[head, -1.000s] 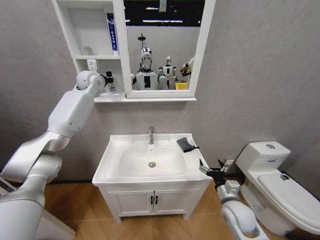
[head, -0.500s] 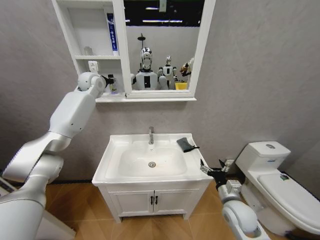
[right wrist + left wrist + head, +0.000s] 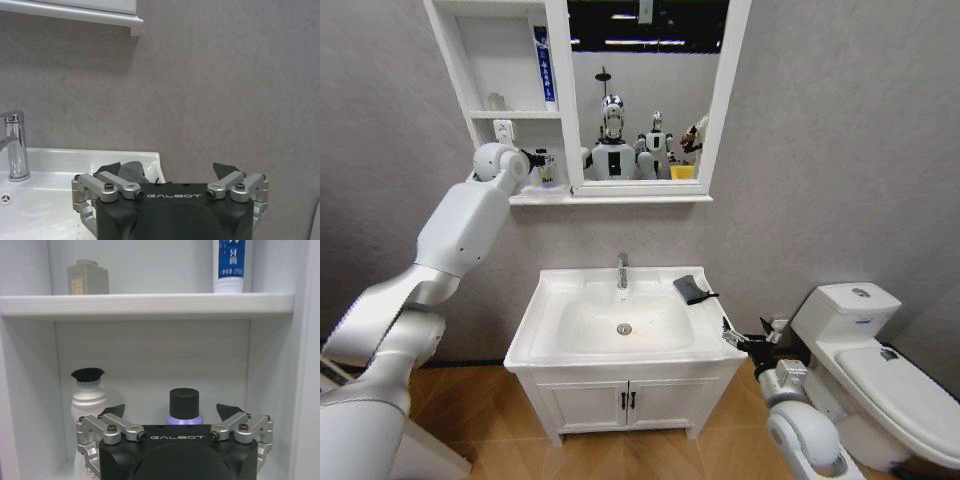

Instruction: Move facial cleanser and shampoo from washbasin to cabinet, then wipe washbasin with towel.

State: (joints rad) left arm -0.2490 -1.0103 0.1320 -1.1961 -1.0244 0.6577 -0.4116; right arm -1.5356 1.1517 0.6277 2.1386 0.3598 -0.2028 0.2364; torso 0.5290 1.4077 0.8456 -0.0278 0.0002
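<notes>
My left gripper (image 3: 170,413) is open, raised into the lowest compartment of the cabinet (image 3: 498,75). A purple bottle with a black cap (image 3: 184,406) stands on that shelf just past the fingertips, untouched. Beside it is a white bottle with a black top (image 3: 88,397). I cannot tell which one is the facial cleanser and which the shampoo. The dark towel (image 3: 692,289) lies on the back right rim of the washbasin (image 3: 550,300). My right gripper (image 3: 735,336) is open and holds nothing, low at the basin's front right corner, short of the towel (image 3: 131,170).
On the shelf above are a grey bottle (image 3: 88,277) and a blue-and-white tube (image 3: 230,265). A chrome tap (image 3: 622,270) rises behind the bowl. The mirror (image 3: 645,90) joins the cabinet on the right. A white toilet (image 3: 880,360) stands right of the vanity doors (image 3: 625,402).
My left wrist has shifted only slightly at the shelf. The right gripper has crept a little to the right. The left gripper has let go of the purple bottle.
</notes>
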